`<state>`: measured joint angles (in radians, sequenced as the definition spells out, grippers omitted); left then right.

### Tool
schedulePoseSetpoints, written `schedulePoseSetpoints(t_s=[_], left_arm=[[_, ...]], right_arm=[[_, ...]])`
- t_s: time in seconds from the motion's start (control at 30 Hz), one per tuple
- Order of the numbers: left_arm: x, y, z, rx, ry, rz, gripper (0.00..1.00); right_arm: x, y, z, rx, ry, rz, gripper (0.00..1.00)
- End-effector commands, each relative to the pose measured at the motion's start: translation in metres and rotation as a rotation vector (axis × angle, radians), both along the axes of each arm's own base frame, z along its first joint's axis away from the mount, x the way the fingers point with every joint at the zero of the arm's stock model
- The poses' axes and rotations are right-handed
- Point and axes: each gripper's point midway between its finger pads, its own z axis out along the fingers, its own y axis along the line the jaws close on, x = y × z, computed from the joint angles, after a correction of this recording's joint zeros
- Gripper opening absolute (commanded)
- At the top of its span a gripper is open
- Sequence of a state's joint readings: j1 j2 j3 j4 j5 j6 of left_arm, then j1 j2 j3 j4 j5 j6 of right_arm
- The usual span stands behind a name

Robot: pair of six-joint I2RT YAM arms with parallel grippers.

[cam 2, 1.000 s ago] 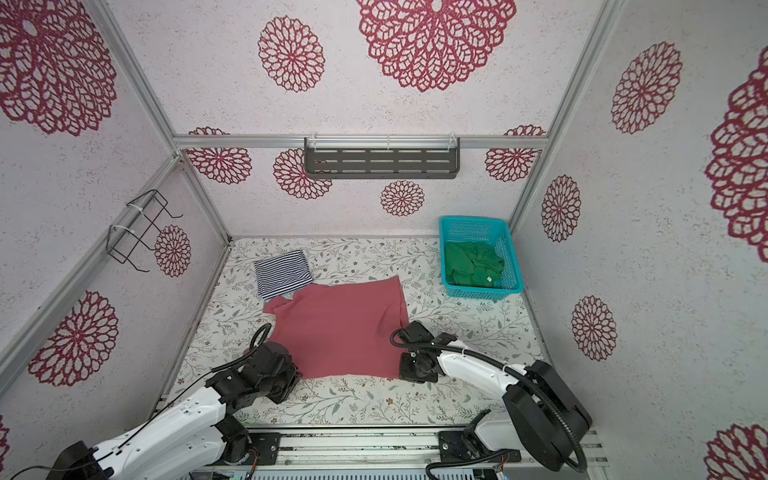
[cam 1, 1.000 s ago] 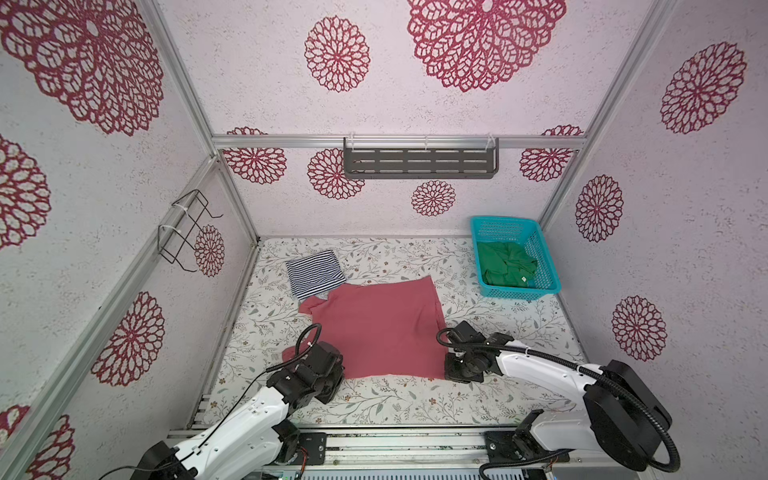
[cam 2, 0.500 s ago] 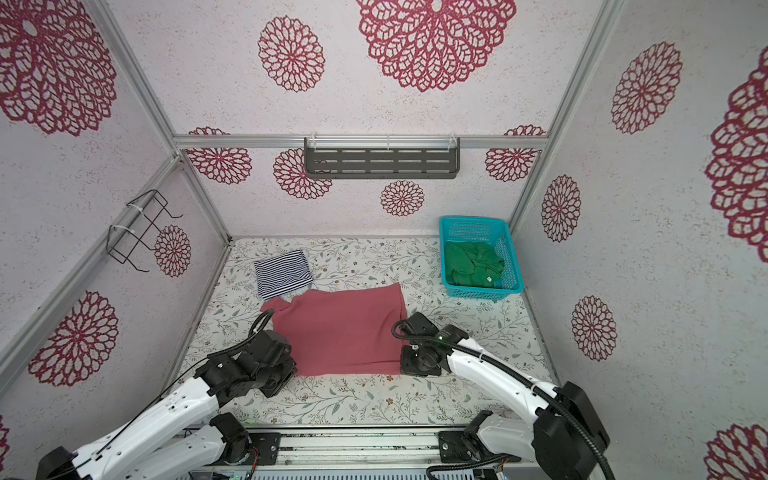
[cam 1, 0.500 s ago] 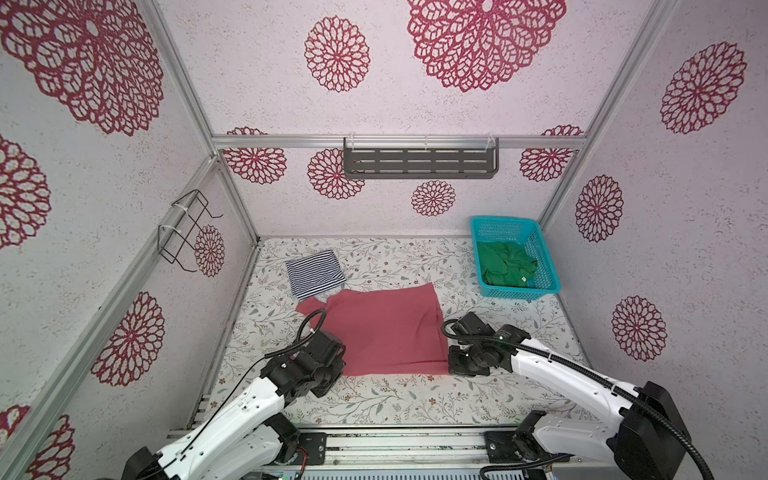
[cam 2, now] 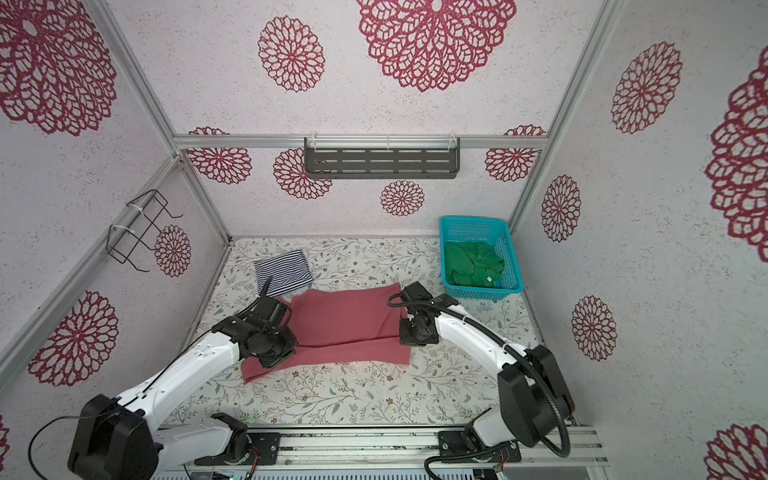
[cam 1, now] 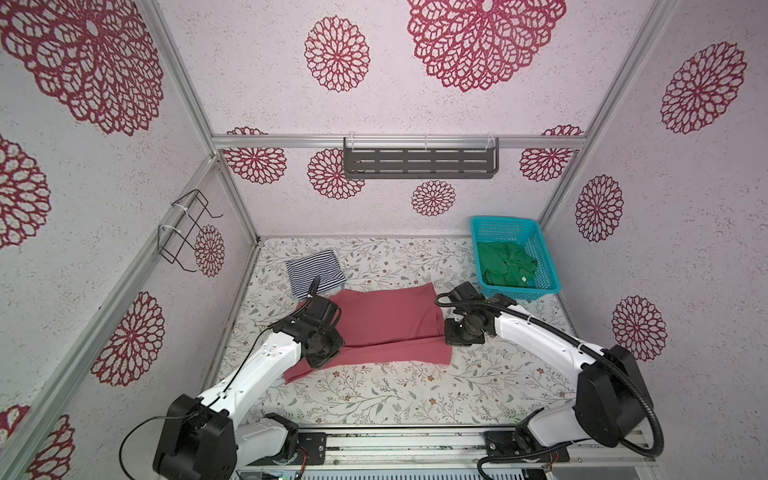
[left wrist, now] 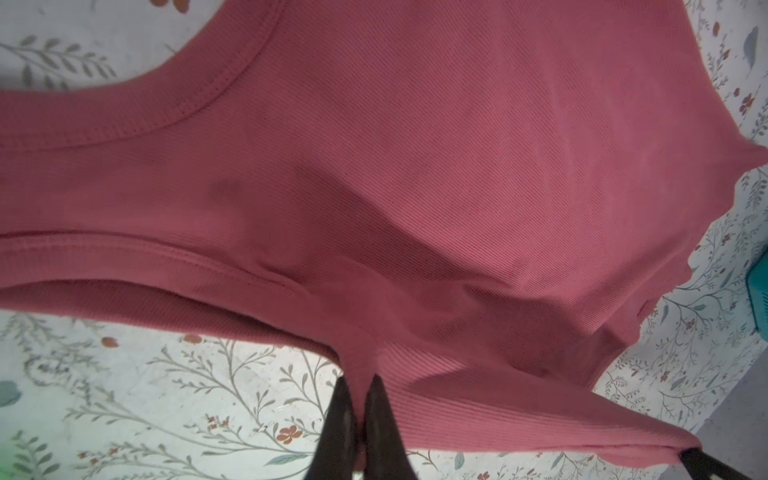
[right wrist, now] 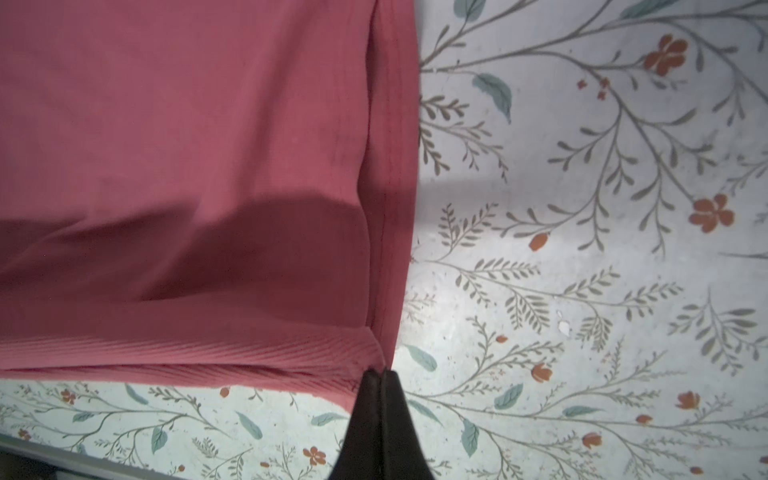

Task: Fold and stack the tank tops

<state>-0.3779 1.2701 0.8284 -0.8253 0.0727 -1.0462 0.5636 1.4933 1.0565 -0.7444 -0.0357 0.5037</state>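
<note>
We are working on the ribbed, dusty red-pink tank top (cam 1: 386, 320), which is lying partly folded on the floral-printed table (cam 1: 399, 395) just beside the teal mesh basket (cam 1: 542, 253), one layer doubled over another. Our left gripper (left wrist: 359, 380) is pinching a puckered bit of cloth at the end away from the basket. Our right gripper (right wrist: 380, 374) is clamping the stitched hem corner nearest the basket. The crumpled green tank top (cam 1: 505, 266) is sitting inside the basket. The navy-and-white striped tank top (cam 1: 316, 272), folded into a rectangle, is lying well apart from the basket.
</note>
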Motion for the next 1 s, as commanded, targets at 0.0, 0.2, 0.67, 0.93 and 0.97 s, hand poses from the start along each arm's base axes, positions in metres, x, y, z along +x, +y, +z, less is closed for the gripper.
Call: schedulePoseSetpoints(t_s=[0.0,0.2,0.67,0.93,0.97], left_arm=[[0.013,0.001,-0.001,0.020,0.013,-0.117,0.00],[0.043,-0.001,-0.010,0.020,0.054,-0.168,0.00],[0.112,0.020,-0.020,0.055,0.126,-0.248,0.62],[0.059,0.061,0.030,0.189,0.081,-0.120,0.81],[0.046,0.066,0.030,0.195,0.069,-0.079,0.80]], right_arm=[[0.023,-0.002,0.003,-0.036,-0.040,0.040,0.00],[0.058,0.000,-0.008,-0.048,-0.039,0.039,0.00],[0.152,-0.003,-0.020,-0.023,-0.106,0.014,0.20],[0.130,-0.012,0.005,0.016,-0.115,0.012,0.35],[0.122,-0.010,0.004,0.037,-0.105,0.009,0.35]])
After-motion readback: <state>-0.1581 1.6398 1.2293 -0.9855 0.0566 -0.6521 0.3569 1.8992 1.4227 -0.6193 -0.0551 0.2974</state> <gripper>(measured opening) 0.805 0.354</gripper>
